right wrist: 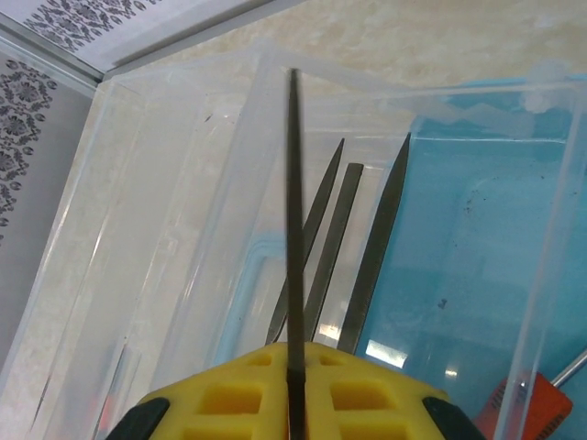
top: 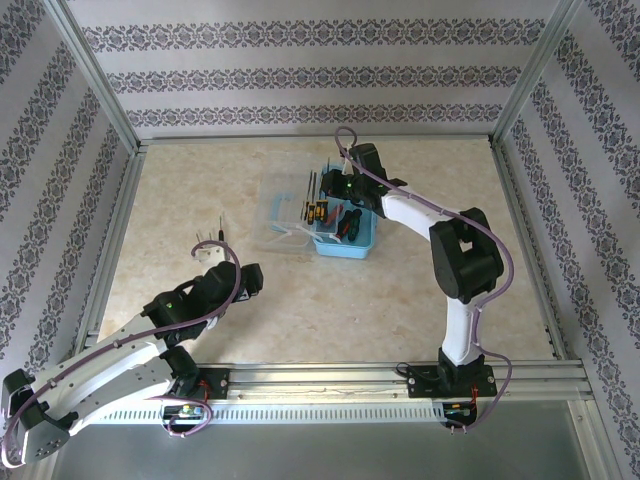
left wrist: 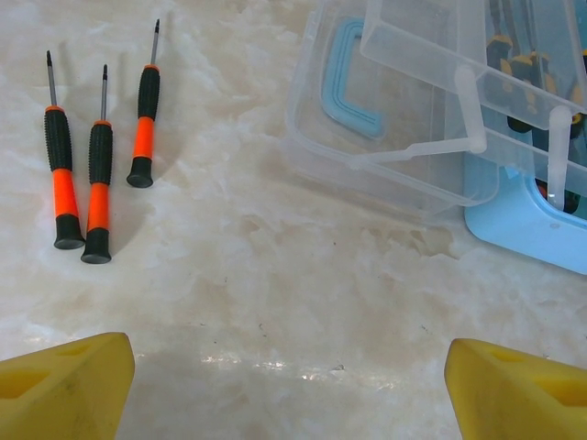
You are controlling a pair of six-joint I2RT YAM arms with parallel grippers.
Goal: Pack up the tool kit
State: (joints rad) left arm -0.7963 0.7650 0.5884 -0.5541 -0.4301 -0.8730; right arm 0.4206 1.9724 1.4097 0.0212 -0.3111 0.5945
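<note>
File (right wrist: 293, 211) pinched in right claw (right wrist: 293, 394): lower it parallel beside the three files (right wrist: 330, 247) in clear tray (right wrist: 260, 73) before releasing; left claw (left wrist: 289, 390) spread, idle.

the table (top: 300, 310) has a pale cream top patterned like marble, with soft beige veining. the light is even and diffuse, and it leaves a dull bright sheen (left wrist: 266, 362) on the surface in the left wrist view. a back wall (top: 320, 75), a left wall (top: 40, 200) and a right wall (top: 600, 180) close the table in, all papered white with bands of dark grey damask ornament. bare aluminium posts (top: 95, 75) slant up at the back corners. a slotted aluminium rail (top: 320, 378) runs along the near edge, with a flat grey surface (top: 400, 450) below it.
</note>
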